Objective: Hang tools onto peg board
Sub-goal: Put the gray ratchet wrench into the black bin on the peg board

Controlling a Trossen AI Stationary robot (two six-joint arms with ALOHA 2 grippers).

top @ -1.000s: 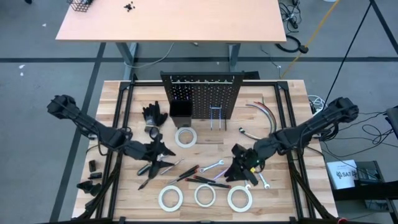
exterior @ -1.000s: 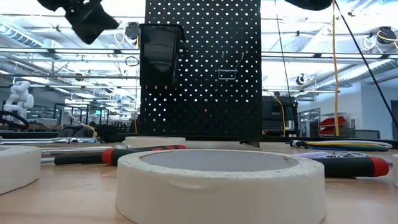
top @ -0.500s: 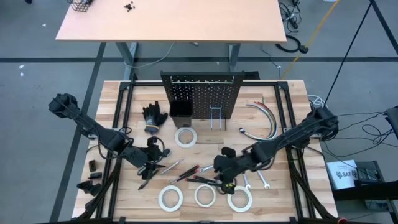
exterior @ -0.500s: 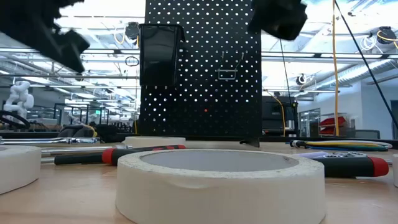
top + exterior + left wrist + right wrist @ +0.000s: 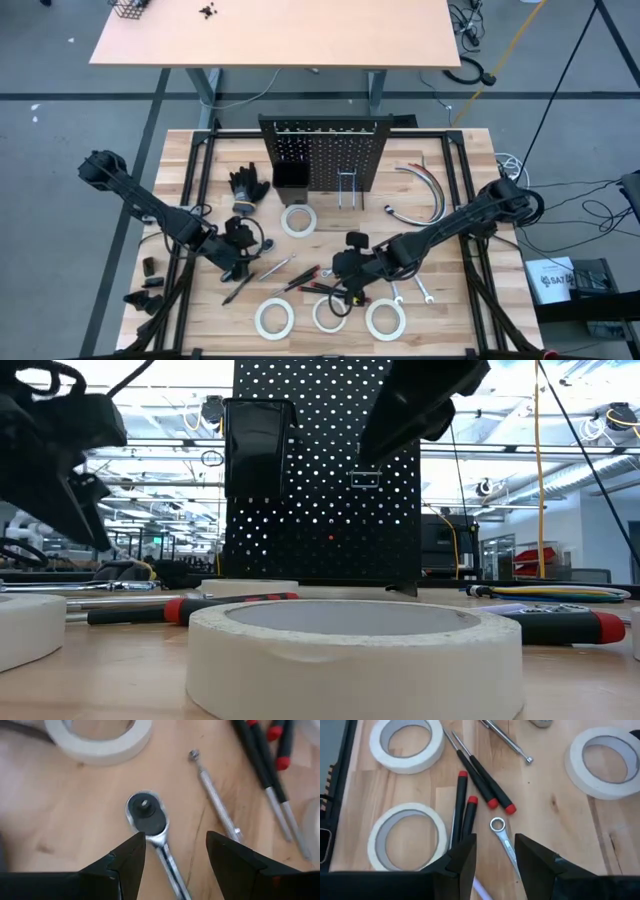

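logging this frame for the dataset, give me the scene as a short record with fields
left gripper: left gripper open, over the silver ratchet lying on the wooden tabletop
right gripper: right gripper open, above a small silver wrench beside the red-and-black-handled screwdrivers
tape: four white ring-shaped tape rolls flat on the table
board: upright black perforated peg board with a small black bin, no tool seen hung
held: nothing

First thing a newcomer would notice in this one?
The upright black peg board at the table's far side, nearly bare, while tape rolls, screwdrivers and wrenches lie strewn in front of it. Both open grippers hover low: the left gripper over the ratchet, the right gripper over a wrench.
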